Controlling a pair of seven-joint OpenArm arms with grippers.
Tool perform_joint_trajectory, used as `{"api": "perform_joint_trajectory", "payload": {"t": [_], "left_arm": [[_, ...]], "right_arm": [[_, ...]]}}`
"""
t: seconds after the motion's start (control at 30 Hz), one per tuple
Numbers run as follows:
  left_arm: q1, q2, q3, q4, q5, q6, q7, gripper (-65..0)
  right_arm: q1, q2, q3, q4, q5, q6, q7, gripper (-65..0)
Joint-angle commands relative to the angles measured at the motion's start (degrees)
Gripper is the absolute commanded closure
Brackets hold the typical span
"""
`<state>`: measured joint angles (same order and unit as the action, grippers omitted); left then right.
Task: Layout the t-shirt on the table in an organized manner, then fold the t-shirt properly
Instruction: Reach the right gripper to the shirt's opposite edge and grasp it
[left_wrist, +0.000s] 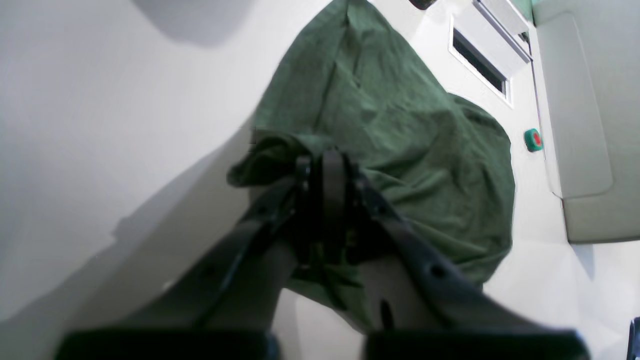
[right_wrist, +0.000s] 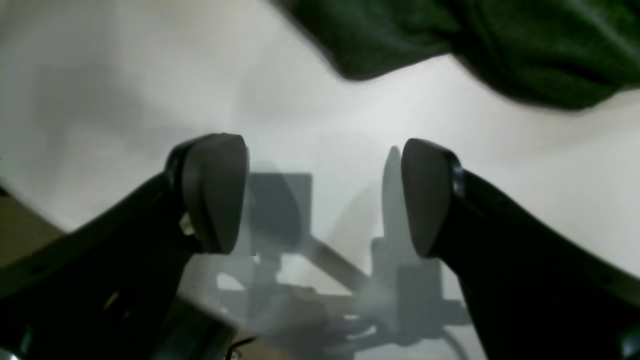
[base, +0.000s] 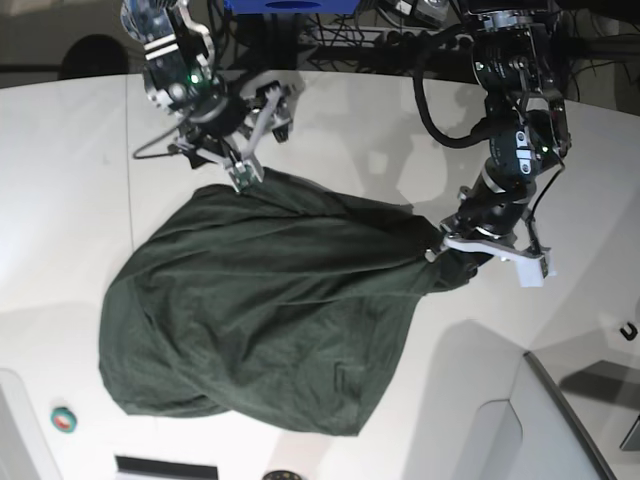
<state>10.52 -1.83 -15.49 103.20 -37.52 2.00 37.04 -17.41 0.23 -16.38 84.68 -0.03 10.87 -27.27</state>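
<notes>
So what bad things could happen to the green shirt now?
Only the left tool pinches the t-shirt, at one bunched corner, so pulling might drag the whole heap and crumple it more. The right tool is open beside the shirt's edge, holding nothing, so it may close on bare table and miss.

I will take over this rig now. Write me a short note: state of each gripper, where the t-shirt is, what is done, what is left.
Left gripper: shut on a bunched edge of the t-shirt.
Right gripper: open, holding nothing, over the table just beside the shirt's far edge.
T-shirt: on the white table, rumpled in a rounded heap, not spread flat; sleeves cannot be made out.
Done: one edge gripped.
Left: grip the other side, spread the shirt flat, then fold it.
</notes>
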Motion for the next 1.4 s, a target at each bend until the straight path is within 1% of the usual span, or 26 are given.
{"api": "perform_joint_trajectory", "payload": {"t": [0.0,0.27,0.3,0.43,0.57,0.7,0.77,0.8,0.83,0.87,0.9,0.93,0.97,1.0,1.03,1.07,1.17,1.2,1.27,1.37], "left_arm": [[-0.46,-0.24,-0.12,0.67,-0.50,-0.29,-1.30,0.0],[-0.63,-0.24,0.06,0.67,-0.42,-0.29,-1.30,0.0],[-0.63,-0.24,0.14,0.67,-0.42,-0.29,-1.30,0.0],[-0.63,-0.15,0.32,0.67,-0.42,-0.29,-1.30,0.0],[-0.63,-0.07,0.41,0.67,-0.42,-0.29,-1.30,0.0],[-0.63,-0.07,0.41,0.67,-0.42,-0.29,-1.30,0.0],[-0.63,-0.07,0.41,0.67,-0.42,-0.29,-1.30,0.0],[-0.63,-0.07,0.41,0.67,-0.42,-0.29,-1.30,0.0],[-0.63,-0.07,0.41,0.67,-0.42,-0.29,-1.30,0.0],[-0.63,-0.07,0.41,0.67,-0.42,-0.29,-1.30,0.0],[-0.63,-0.15,0.41,0.67,-0.42,-0.29,-1.30,0.0],[-0.63,-0.15,0.32,0.67,-0.42,-0.29,-1.30,0.0],[-0.63,-0.15,0.14,0.67,-0.42,-0.29,-1.30,0.0],[-0.63,-0.24,0.06,0.67,-0.42,-0.29,-1.30,0.0],[-0.63,-0.24,0.06,0.67,-0.42,-0.29,-1.30,0.0],[-0.63,-0.24,0.06,0.67,-0.42,-0.29,-1.30,0.0],[-0.72,-0.42,-0.03,0.67,-0.42,-0.29,-1.30,0.0],[-0.72,-0.86,-0.03,0.67,-0.42,-0.29,-1.30,0.0],[-0.72,-1.47,-0.03,0.67,-0.42,-0.29,-1.30,0.0],[-0.72,-1.56,-0.03,0.67,0.02,-0.29,-1.30,0.0]], "right_arm": [[0.84,-0.01,0.16,0.11,0.16,0.16,0.94,-45.2],[6.02,-0.27,0.16,-1.56,0.16,0.33,1.02,-45.2],[6.55,-0.71,0.16,-1.92,0.16,0.42,0.94,-44.7],[8.13,-2.65,-0.01,-5.34,0.16,0.42,0.94,-36.3],[9.01,-3.17,-2.56,-9.21,0.16,0.42,0.94,-35.6],[10.16,-3.35,-3.00,-10.71,0.16,0.42,1.11,-35.1],[10.86,-3.35,-3.00,-11.67,0.16,0.42,1.11,-33.6],[11.30,-3.35,-3.00,-12.29,0.16,0.42,0.94,-31.2],[11.47,-3.35,-3.00,-12.99,0.16,0.42,0.94,-26.3],[11.47,-3.35,-3.00,-13.26,0.16,0.42,0.94,-18.0],[11.12,-3.26,-3.00,-13.17,0.16,0.42,0.94,-7.4],[10.24,-3.00,-3.00,-12.73,0.16,0.42,0.94,0.0],[9.19,-2.91,-2.83,-11.85,0.08,0.42,0.94,0.0],[8.31,-2.82,-2.74,-10.62,0.08,0.42,0.94,-1.7],[7.26,-2.73,-2.74,-9.21,-0.01,0.42,0.94,-1.4],[6.02,-1.94,-2.74,-7.63,-0.01,0.42,0.94,-0.2],[1.80,-0.10,-2.74,-1.74,-0.01,0.42,0.67,-0.3],[0.49,0.43,-2.65,0.37,-0.10,0.42,-0.29,-0.3],[-1.71,2.54,-2.65,3.97,0.08,0.42,-3.37,-0.3],[-3.73,4.74,-2.56,7.14,0.08,0.42,-4.87,-0.3]]}}
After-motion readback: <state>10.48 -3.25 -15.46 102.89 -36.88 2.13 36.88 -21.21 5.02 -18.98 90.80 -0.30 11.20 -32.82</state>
